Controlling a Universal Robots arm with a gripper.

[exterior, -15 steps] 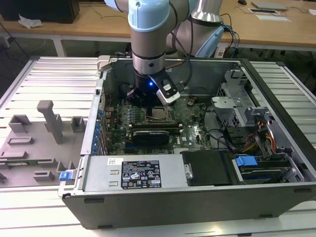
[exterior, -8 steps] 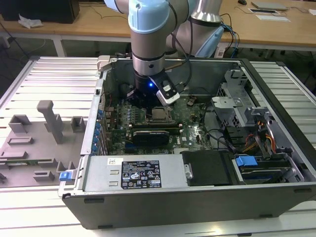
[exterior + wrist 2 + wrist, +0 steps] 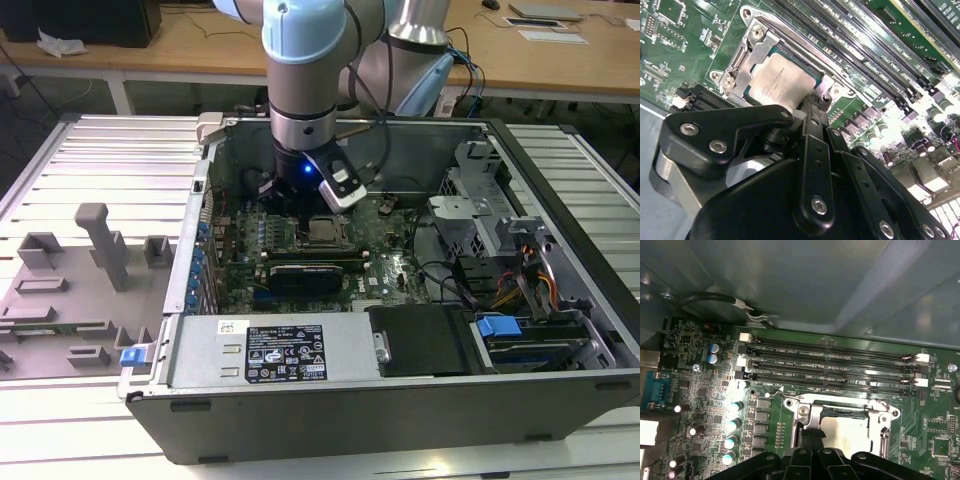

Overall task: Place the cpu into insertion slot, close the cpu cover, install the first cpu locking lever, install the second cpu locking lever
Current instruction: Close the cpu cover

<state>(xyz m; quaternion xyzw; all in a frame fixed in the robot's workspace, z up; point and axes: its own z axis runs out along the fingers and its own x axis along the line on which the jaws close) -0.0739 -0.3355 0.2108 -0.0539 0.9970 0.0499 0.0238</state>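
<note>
The cpu [image 3: 782,82] lies flat in the insertion slot [image 3: 322,231] on the green motherboard, its pale face also in the first wrist view [image 3: 847,434]. The grey-metal cpu cover [image 3: 742,55] lies down around it as a frame [image 3: 810,411]. A thin metal lever [image 3: 805,42] runs along the cover's edge beside the memory slots. My gripper [image 3: 809,106] hangs just above one edge of the socket with its black fingers [image 3: 807,439] pressed together and nothing visible between them. In the exterior view the gripper [image 3: 297,205] sits low inside the case, beside the slot.
The open computer case [image 3: 330,420] walls in the motherboard. Long memory slots [image 3: 835,372] run next to the socket, with capacitors [image 3: 732,425] on another side. A black card [image 3: 315,272], the power supply [image 3: 285,350] and drive bays with cables [image 3: 520,290] crowd the near side.
</note>
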